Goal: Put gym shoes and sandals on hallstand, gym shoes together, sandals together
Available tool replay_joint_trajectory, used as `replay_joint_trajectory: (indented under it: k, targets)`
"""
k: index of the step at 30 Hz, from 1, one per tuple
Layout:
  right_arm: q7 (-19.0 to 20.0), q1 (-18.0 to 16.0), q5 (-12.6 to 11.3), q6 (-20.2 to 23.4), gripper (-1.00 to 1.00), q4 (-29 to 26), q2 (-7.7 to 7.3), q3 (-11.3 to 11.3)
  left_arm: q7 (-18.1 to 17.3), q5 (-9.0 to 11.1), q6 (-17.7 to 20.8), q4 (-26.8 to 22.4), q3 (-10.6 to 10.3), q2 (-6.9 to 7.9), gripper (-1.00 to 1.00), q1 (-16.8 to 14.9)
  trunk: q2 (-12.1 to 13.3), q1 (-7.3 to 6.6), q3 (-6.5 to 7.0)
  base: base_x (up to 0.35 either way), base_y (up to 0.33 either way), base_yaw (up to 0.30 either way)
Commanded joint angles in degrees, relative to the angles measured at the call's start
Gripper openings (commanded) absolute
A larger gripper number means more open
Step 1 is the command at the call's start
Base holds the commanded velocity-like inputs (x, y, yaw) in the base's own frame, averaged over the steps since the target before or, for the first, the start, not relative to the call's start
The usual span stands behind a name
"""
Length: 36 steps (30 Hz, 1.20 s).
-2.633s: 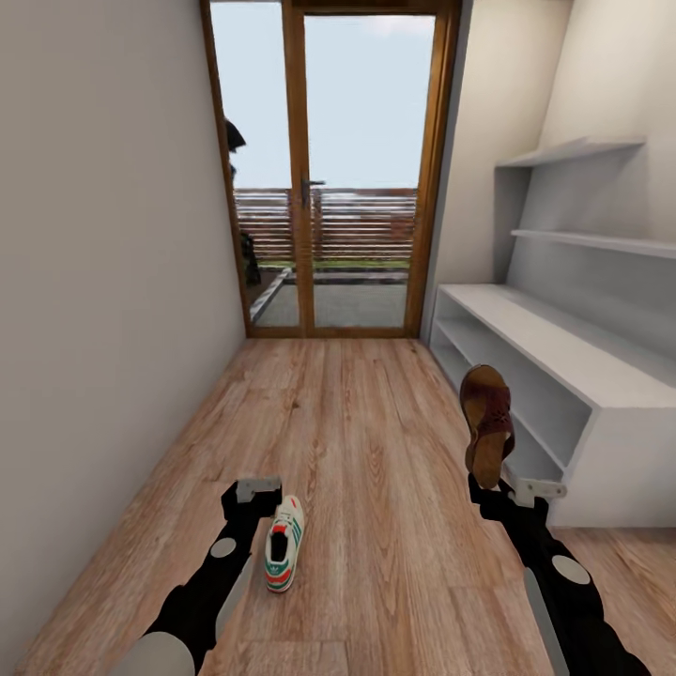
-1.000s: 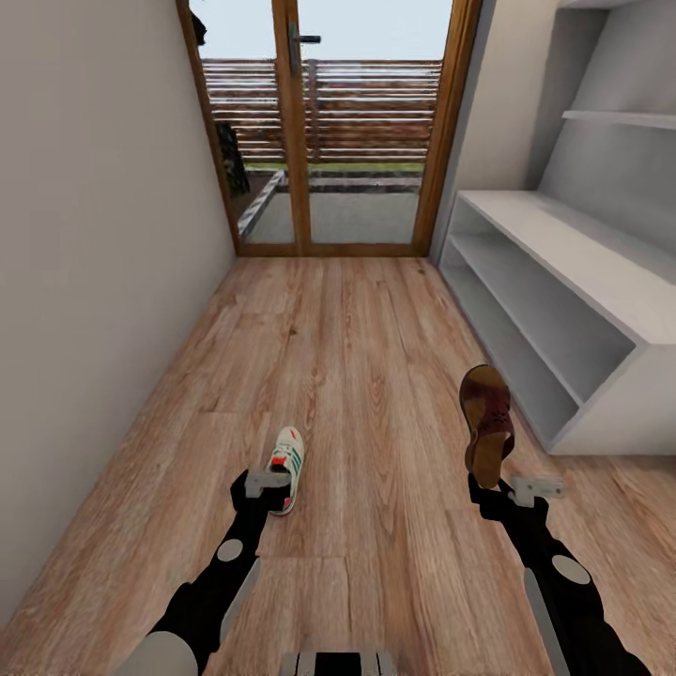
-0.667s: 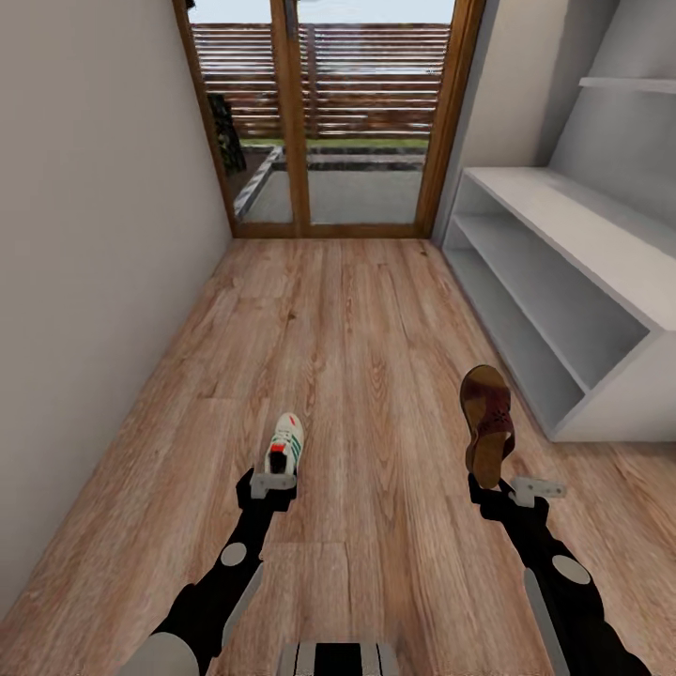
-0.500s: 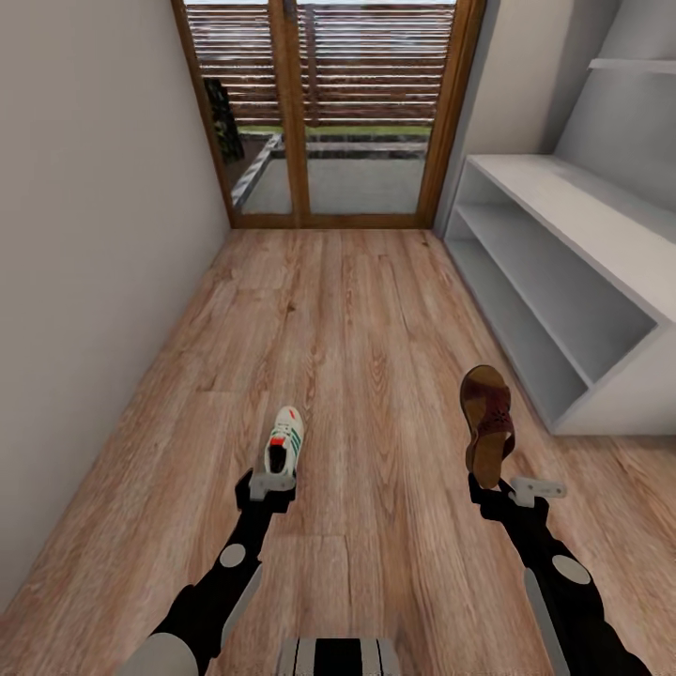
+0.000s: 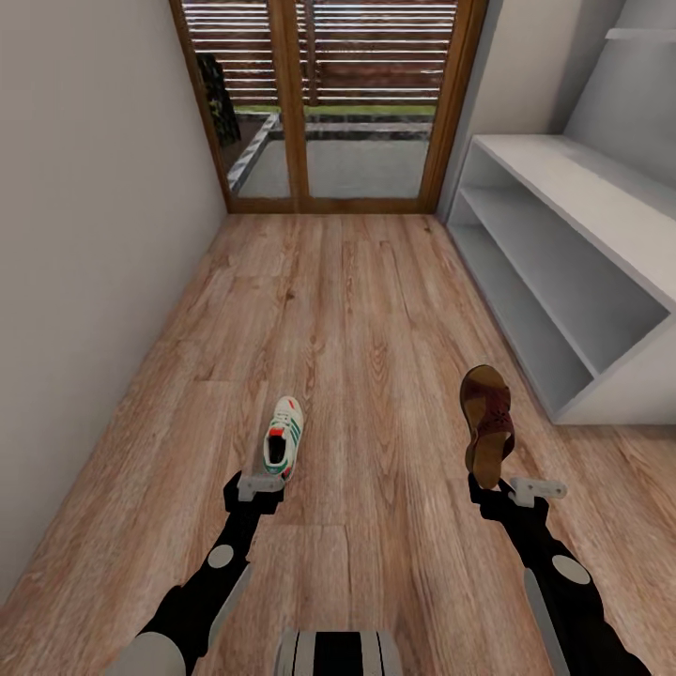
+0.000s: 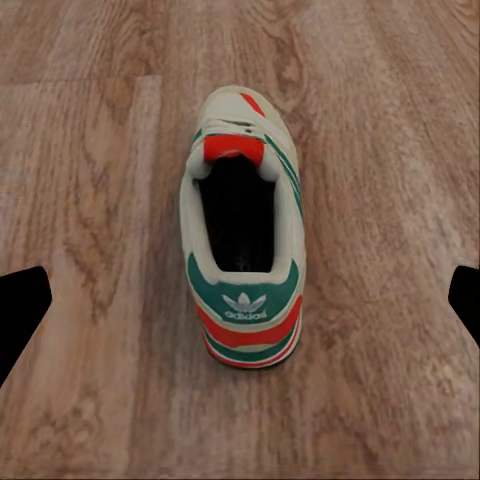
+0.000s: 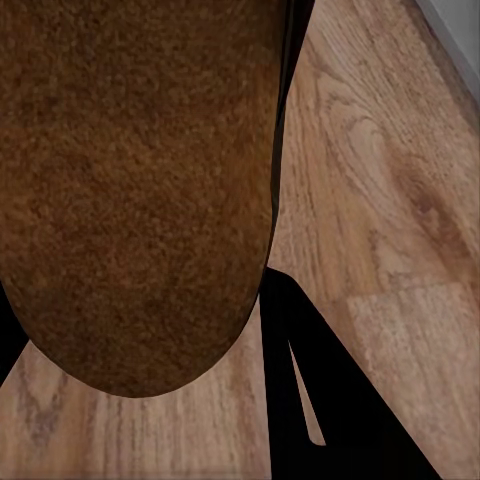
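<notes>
Corridor floor (image 5: 366, 310) is light wood plank, running from 6 toward glass doors (image 5: 329, 103) at 12; bare wall (image 5: 84, 235) bounds it along 9, white hallstand (image 5: 601, 235) bounds it from 1 to 3, bench top over two long shelf openings, nothing visible on the shelves in view. Wide open floor between wall and hallstand, free lane up the middle to the doors. Hallstand near corner ends around 3, just beyond the right arm. Sandal (image 5: 487, 422) is held in the right claw (image 5: 492, 485) at 4–5, footbed up, toe pointing to 12, pinched at the heel end; right wrist view has its brown sole (image 7: 140, 190) close up with a dark finger (image 7: 320, 390) beside it. One gym shoe (image 5: 283, 449) lies on the floor at 7, toe pointing to 12, heel toward the left claw (image 5: 259, 485), which sits just behind the heel. In the left wrist view the shoe (image 6: 243, 255) lies between black fingertips (image 6: 20, 305) set wide apart, not touching it.
</notes>
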Motion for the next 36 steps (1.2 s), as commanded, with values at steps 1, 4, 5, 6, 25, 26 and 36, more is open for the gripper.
replay_joint_trajectory:
  k: [1,4,5,6,25,26,36]
  targets:
    - [0.0,0.0,-0.1,0.3,-1.0,-0.1,0.01,-0.1,0.5,0.0,-0.2,0.7,-0.3,0.15,1.0,-0.1,0.0,-0.01,-0.04,0.0,0.0,0.0]
    - [0.0,0.0,-0.1,0.3,-1.0,-0.1,-0.02,-0.1,0.5,0.1,-0.8,4.2,-0.2,0.29,1.0,-0.4,0.0,-0.01,-0.05,0.0,0.0,0.0]
    - [0.0,0.0,-0.1,0.3,-1.0,-0.1,-0.01,-0.1,0.5,0.1,-1.0,5.1,-0.2,0.27,1.0,-0.5,0.0,-0.01,-0.05,0.0,0.0,0.0]
    - [0.0,0.0,-0.1,0.3,-1.0,-0.1,0.0,-0.1,0.5,0.0,-1.4,6.1,-0.2,0.22,1.0,-0.9,0.0,-0.01,-0.05,0.0,0.0,0.0]
    - [0.0,0.0,-0.1,0.3,-1.0,-0.1,0.0,-0.1,0.5,0.0,-6.2,7.6,-0.3,-0.05,1.0,-1.5,0.0,-0.01,-0.05,0.043,0.0,0.0]
    - [0.0,0.0,-0.1,0.3,-1.0,-0.1,-0.01,-0.1,0.5,0.0,-6.2,7.6,-0.3,-0.06,1.0,-1.5,0.0,-0.01,-0.05,0.272,0.0,0.0]
    - [0.0,0.0,-0.1,0.3,-1.0,-0.1,-0.02,-0.1,0.6,0.0,-7.0,7.6,-0.4,-0.08,1.0,-1.5,0.0,-0.01,-0.05,0.149,0.016,0.0]
